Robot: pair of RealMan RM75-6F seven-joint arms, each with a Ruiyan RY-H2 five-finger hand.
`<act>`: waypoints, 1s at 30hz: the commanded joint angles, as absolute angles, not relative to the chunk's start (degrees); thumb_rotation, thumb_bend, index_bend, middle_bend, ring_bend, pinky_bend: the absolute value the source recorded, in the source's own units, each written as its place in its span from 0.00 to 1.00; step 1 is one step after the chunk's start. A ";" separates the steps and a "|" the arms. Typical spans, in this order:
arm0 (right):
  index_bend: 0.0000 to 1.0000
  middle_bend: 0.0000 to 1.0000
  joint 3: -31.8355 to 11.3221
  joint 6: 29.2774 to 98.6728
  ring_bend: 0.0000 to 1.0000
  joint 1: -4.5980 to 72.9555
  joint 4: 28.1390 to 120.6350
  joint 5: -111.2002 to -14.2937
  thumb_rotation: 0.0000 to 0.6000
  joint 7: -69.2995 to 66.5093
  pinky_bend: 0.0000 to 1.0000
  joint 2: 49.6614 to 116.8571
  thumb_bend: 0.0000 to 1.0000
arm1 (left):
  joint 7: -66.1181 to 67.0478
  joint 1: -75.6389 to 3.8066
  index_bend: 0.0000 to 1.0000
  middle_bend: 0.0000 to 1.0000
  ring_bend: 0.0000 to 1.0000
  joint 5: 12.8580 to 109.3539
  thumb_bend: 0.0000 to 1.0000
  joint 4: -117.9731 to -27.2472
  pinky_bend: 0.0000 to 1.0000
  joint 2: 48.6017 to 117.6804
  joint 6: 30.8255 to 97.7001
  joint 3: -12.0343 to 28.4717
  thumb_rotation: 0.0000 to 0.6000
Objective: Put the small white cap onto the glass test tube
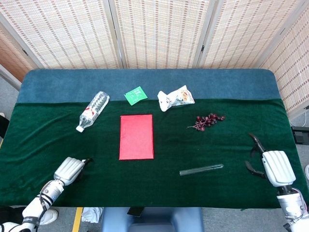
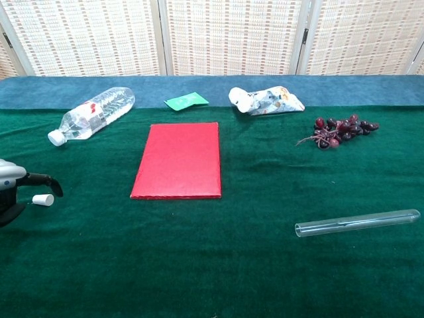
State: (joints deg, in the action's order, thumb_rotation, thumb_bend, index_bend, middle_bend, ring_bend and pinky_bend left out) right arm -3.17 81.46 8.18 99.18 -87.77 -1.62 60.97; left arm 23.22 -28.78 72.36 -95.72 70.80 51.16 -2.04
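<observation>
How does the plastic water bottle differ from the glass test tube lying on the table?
The water bottle is wider, ribbed and carries a label, while the test tube is thin, smooth and plain. The bottle has its white cap on; the tube's left end is open. The bottle lies at far left, tilted steeply; the tube lies near right, almost level across the chest view. Both are clear and rest on their sides on the green cloth.

place: likely lab demo booth | cues: woven folding screens (image 1: 159, 34), green-clothed table (image 1: 159, 188), mixed props

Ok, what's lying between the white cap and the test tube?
Only bare green cloth: the chest view shows nothing between white cap and test tube; the red book sits farther back.
</observation>
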 commanded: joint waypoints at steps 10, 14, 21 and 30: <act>0.06 0.57 -3.26 81.25 0.74 8.38 99.08 -87.81 0.92 -1.76 0.69 61.11 0.40 | 23.32 -29.08 0.25 1.00 0.86 69.49 0.74 -95.44 0.75 70.34 50.80 -2.63 1.00; 0.06 0.57 -3.25 81.30 0.74 8.40 99.31 -87.91 0.91 -1.51 0.69 61.10 0.40 | 22.60 -28.70 0.26 1.00 0.86 69.02 0.74 -95.68 0.75 69.46 51.33 -2.85 1.00; 0.06 0.57 -3.27 81.51 0.76 8.40 99.87 -88.13 0.92 -0.95 0.69 61.03 0.40 | 20.81 -27.75 0.27 1.00 0.86 68.93 0.74 -95.76 0.75 68.13 52.67 -3.13 1.00; 0.06 0.57 -3.30 81.66 0.76 8.45 100.32 -88.36 0.92 -0.54 0.69 60.97 0.40 | 18.68 -26.83 0.27 1.00 0.86 69.59 0.74 -96.09 0.75 66.94 53.85 -3.35 1.00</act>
State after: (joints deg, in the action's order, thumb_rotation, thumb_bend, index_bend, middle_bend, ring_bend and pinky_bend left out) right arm -3.30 81.66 8.46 100.32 -88.36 -0.54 60.97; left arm 18.75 -26.88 69.55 -96.09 67.00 53.81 -3.31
